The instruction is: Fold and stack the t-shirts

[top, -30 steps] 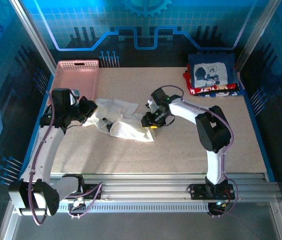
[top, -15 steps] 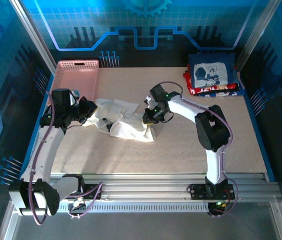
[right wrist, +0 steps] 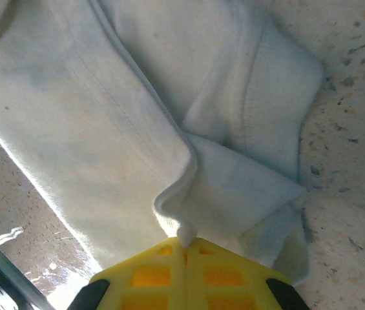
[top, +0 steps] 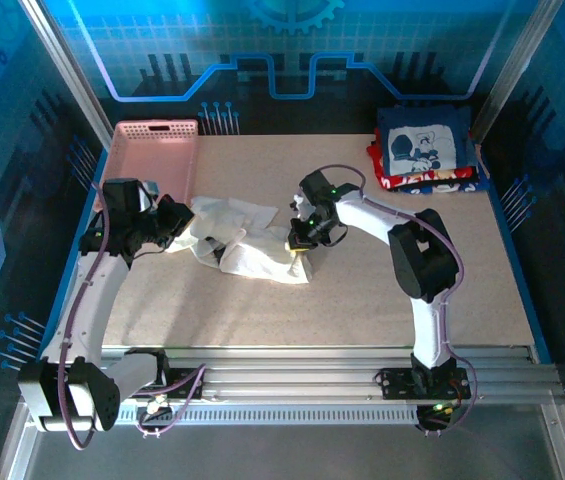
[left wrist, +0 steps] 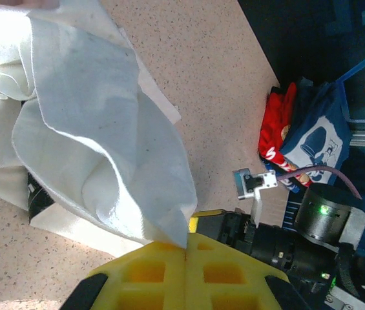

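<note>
The white t-shirt (top: 247, 245) lies crumpled on the desk (top: 362, 310), left of centre, between my two hands and near the pink basket (top: 152, 150). The folded shirts (top: 427, 150) sit stacked at the far right corner. My left hand (left wrist: 185, 244) is clenched on a peak of cloth at the shirt's left side. My right hand (right wrist: 185, 242) is clenched on a small pucker beside the hem. Both bites look thin to me, so if I pull them apart quickly, either could slip out. The right pinch also seems to gather more than one layer, so the shirt may come up twisted rather than spreading flat.
</note>
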Tool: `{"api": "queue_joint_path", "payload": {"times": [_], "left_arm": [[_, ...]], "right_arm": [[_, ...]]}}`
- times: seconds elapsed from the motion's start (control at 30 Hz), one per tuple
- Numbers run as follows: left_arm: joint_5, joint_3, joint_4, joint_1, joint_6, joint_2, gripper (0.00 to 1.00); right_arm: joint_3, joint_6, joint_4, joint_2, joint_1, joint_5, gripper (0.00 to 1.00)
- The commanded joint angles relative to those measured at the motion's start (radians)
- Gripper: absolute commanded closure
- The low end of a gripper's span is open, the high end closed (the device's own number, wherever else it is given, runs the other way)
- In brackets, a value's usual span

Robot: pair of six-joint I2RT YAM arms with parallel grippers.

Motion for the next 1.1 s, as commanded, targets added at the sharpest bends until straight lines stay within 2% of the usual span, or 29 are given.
{"api": "queue_joint_path", "payload": {"times": [0.0, 0.2, 0.33, 0.53, 0.7, 0.8, 0.93, 1.07], "left_arm": [[0.005, 0.008, -0.009, 0.009, 0.031, -0.007, 1.00], [0.050, 0.106, 0.089, 0.009, 0.012, 0.024, 1.00], [0.083, 0.273, 0.157, 0.008, 0.009, 0.069, 1.00], [0.121, 0.546, 0.211, 0.008, 0.003, 0.141, 1.00], [0.142, 0.706, 0.264, 0.008, -0.022, 0.173, 1.00], [0.128, 0.773, 0.339, 0.008, -0.062, 0.162, 1.00], [0.114, 0.961, 0.265, 0.008, -0.040, 0.214, 1.00], [0.114, 1.057, 0.270, 0.008, -0.041, 0.266, 1.00]], "right_arm": [[0.049, 0.018, -0.030, -0.110, -0.010, 0.032, 1.00], [0.098, 0.030, -0.059, -0.281, -0.076, 0.074, 1.00], [0.173, 0.013, -0.095, -0.407, -0.140, 0.100, 1.00], [0.312, -0.063, -0.173, -0.574, -0.264, 0.064, 1.00], [0.459, -0.086, -0.257, -0.667, -0.360, 0.039, 1.00], [0.546, -0.075, -0.288, -0.702, -0.423, 0.031, 1.00], [0.719, -0.067, -0.357, -0.679, -0.505, -0.025, 1.00], [0.906, -0.069, -0.392, -0.616, -0.546, -0.052, 1.00]]}}
